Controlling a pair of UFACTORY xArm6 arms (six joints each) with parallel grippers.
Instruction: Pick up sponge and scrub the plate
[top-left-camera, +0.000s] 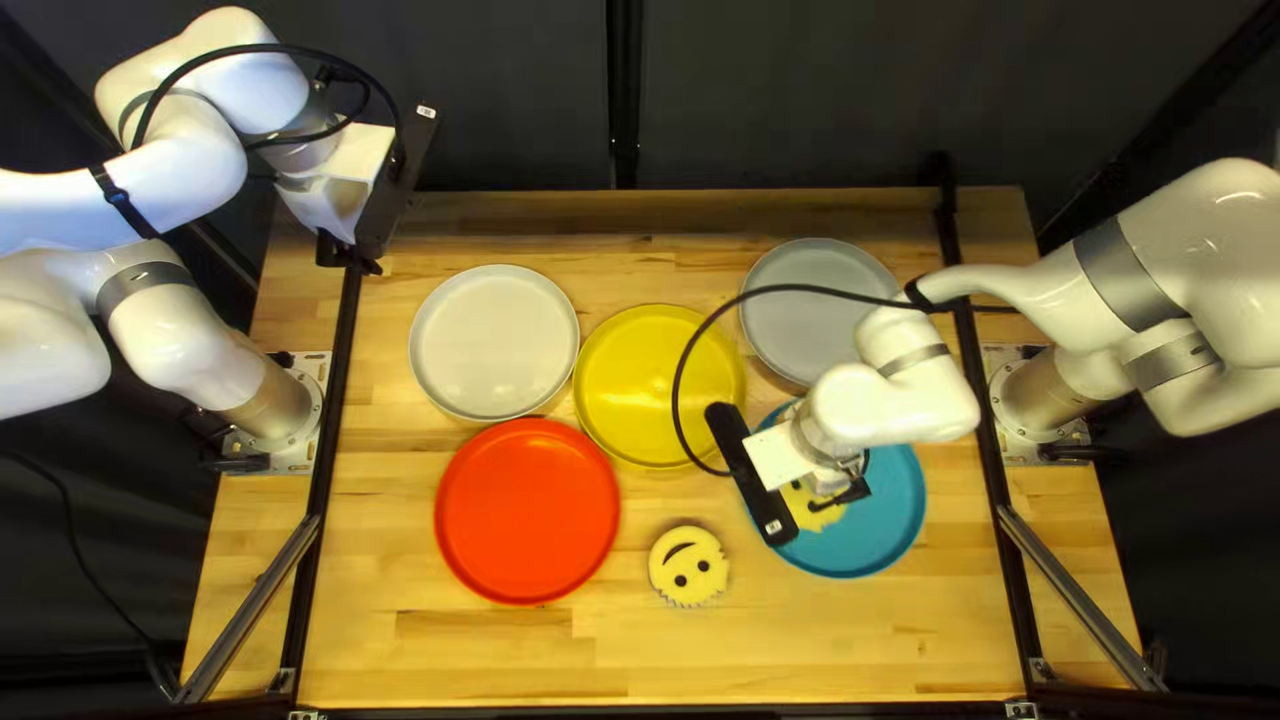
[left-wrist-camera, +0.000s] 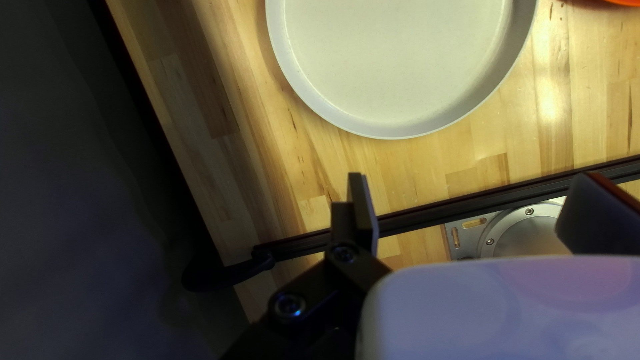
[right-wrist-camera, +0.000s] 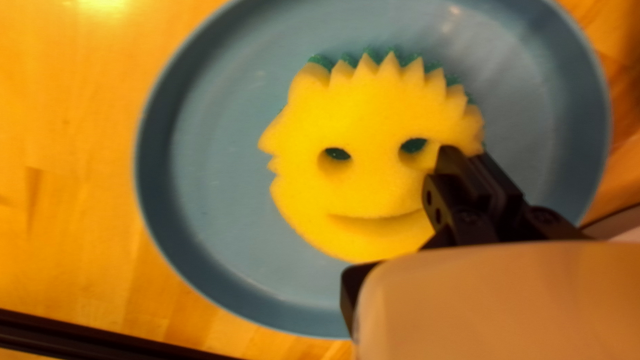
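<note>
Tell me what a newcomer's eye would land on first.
Probably the smiley-face sponge lying on the blue plate in the right wrist view. Next, the bright red plate, left of centre in the top left view, and the second smiley-face sponge to its right, its face upside down.

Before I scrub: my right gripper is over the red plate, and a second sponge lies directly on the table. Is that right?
Not quite: the right gripper is over the blue plate, as the right wrist view shows. The second sponge does lie directly on the table.
</note>
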